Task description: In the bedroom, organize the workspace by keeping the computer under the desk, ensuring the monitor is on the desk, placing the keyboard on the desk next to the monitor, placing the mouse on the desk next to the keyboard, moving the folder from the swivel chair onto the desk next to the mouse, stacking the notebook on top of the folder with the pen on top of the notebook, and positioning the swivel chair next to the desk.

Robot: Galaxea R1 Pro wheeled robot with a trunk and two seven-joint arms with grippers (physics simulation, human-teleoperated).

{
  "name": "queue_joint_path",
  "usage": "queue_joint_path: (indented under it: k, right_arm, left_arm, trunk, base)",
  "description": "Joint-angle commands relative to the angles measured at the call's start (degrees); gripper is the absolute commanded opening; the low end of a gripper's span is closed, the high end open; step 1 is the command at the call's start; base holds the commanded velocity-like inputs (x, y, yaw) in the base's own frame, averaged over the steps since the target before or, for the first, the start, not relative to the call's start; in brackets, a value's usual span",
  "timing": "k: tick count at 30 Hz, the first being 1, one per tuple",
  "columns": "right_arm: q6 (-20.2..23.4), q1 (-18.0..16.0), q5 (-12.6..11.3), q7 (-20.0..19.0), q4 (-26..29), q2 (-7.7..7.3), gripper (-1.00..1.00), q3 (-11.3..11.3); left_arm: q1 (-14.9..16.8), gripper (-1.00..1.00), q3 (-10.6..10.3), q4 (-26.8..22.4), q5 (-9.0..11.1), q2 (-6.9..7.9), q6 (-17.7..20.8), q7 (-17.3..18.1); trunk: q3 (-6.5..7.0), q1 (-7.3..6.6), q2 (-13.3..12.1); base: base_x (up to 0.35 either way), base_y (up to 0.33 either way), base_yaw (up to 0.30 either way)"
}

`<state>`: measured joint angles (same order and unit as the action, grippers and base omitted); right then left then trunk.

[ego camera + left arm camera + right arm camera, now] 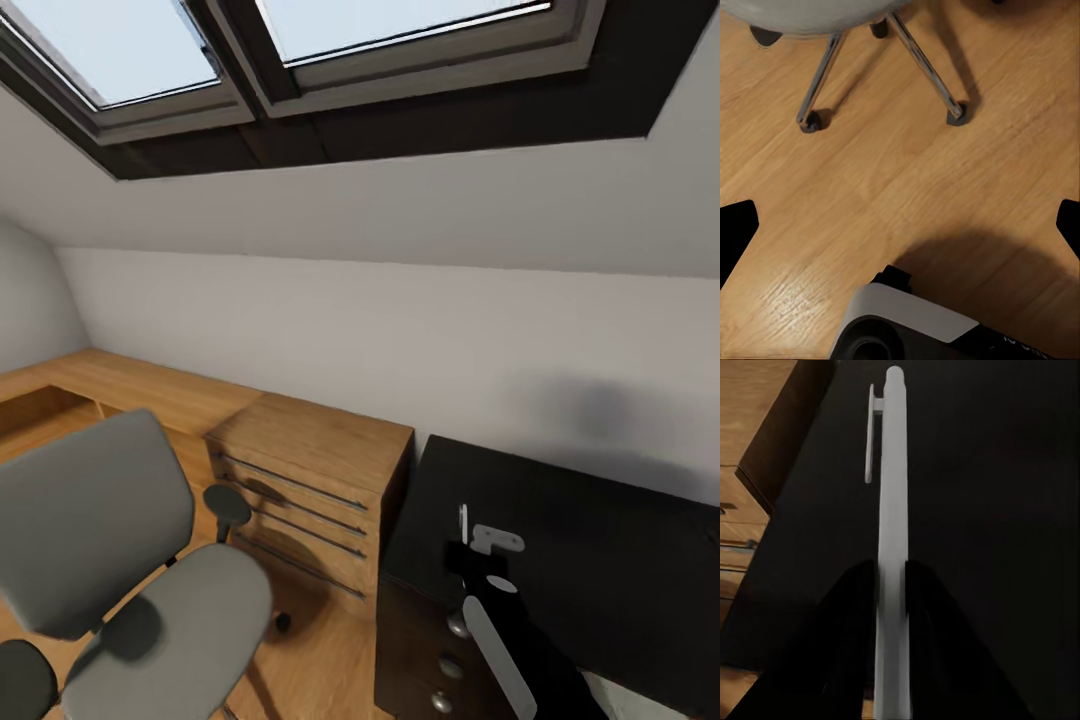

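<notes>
My right gripper (892, 577) is shut on a white pen (892, 495) with a clip, held lengthwise over a black top. In the head view the pen (463, 521) sticks up from the right gripper (470, 555) above that black unit's near left corner. The grey swivel chair (110, 560) stands at the lower left, its seat bare, in front of the wooden desk (150, 395). My left gripper (900, 225) is open over the wood floor, its dark fingertips (735, 232) wide apart, with the chair's metal legs (922, 64) and castors beyond it.
A wooden drawer unit (310, 480) sits between the desk and the black drawer cabinet (600, 540) at the right. A sloped white wall with skylights (130, 50) rises behind. Part of the robot's base (907, 322) shows over the floor (870, 172).
</notes>
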<state>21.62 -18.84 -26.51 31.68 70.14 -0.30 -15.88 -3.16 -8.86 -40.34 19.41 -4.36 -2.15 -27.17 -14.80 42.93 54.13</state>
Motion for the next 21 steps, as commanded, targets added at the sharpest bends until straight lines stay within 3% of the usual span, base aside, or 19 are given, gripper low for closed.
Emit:
queue_joint_path:
  k: [1, 8, 17, 21]
  right_arm:
    - [0.18, -0.05, -0.32, 0.45, 0.1, -0.02, -1.0, -0.11]
    - [0.18, -0.05, -0.3, 0.49, 0.15, -0.05, -1.0, 0.01]
    - [0.22, -0.05, -0.29, 0.49, 0.09, -0.07, -1.0, 0.26]
    - [0.26, -0.05, -0.29, 0.49, 0.08, -0.05, -1.0, 1.47]
  left_arm:
    - [0.0, 1.0, -0.28, -0.09, 0.58, 0.06, -0.22, -0.34]
    - [0.0, 1.0, -0.34, -0.09, 0.55, 0.06, -0.24, -0.34]
    - [0.0, 1.0, -0.37, -0.09, 0.54, 0.06, -0.23, -0.34]
    - [0.0, 1.0, -0.37, -0.09, 0.54, 0.06, -0.24, -0.34]
  trunk:
    - [-0.06, -0.02, 0.06]
    - [-0.06, -0.02, 0.06]
    - [-0.12, -0.02, 0.06]
    - [-0.33, -0.02, 0.06]
  base:
    - [-0.334, 0.0, -0.029]
    - [-0.26, 0.0, -0.01]
    - [-0.017, 0.0, -0.019]
    - [-0.001, 0.0, -0.145]
